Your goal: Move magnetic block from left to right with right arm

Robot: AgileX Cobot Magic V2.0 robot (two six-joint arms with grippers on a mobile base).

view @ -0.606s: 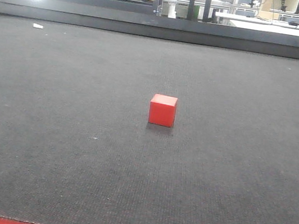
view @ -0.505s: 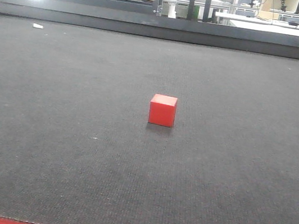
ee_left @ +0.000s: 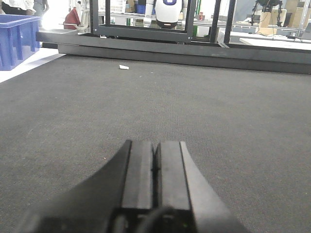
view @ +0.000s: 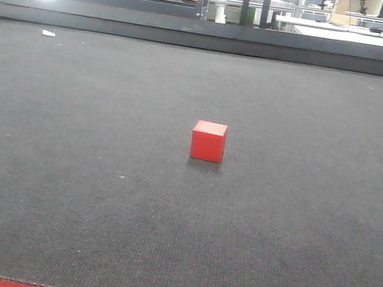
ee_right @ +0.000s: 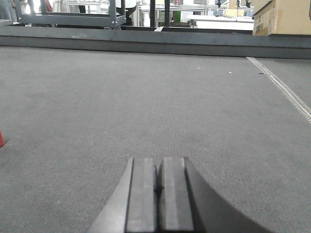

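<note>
The magnetic block (view: 208, 141), a small bright-red cube, rests alone on the dark grey mat (view: 99, 173) near the middle of the front view. No arm shows in that view. In the right wrist view a sliver of the red block (ee_right: 1, 139) peeks in at the left edge, well left of my right gripper (ee_right: 159, 159), which is shut with nothing between its fingers. My left gripper (ee_left: 156, 143) is likewise shut and empty over bare mat; the block does not show in its view.
A raised dark rail (view: 208, 35) bounds the mat's far side. A small white scrap (view: 48, 33) lies at the far left. A blue crate (ee_left: 17, 39) stands off the mat to the left, a cardboard box (ee_right: 282, 17) at the far right.
</note>
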